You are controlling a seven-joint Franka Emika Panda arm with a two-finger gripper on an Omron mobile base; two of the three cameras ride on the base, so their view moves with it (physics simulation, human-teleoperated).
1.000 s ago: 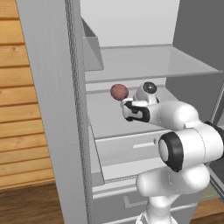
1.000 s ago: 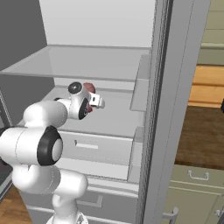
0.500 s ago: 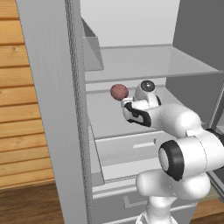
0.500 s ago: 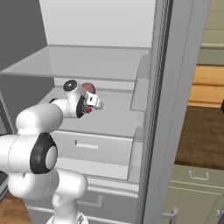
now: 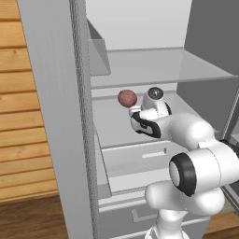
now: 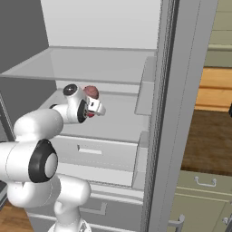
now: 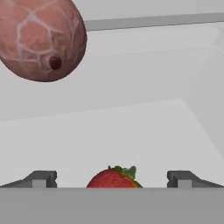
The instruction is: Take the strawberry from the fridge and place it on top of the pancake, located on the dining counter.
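Gripper (image 7: 112,179) spread wide inside the fridge (image 5: 56,116), holding nothing; strawberry (image 7: 114,178) sits between its fingertips, seemingly untouched, pinkish-brown ball (image 7: 41,37) nearby.

White rounded arm (image 5: 191,135), dark joint rings

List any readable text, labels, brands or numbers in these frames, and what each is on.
None. No print shows on the fridge, the strawberry, the pinkish-brown ball, the open gripper or the lower drawers.
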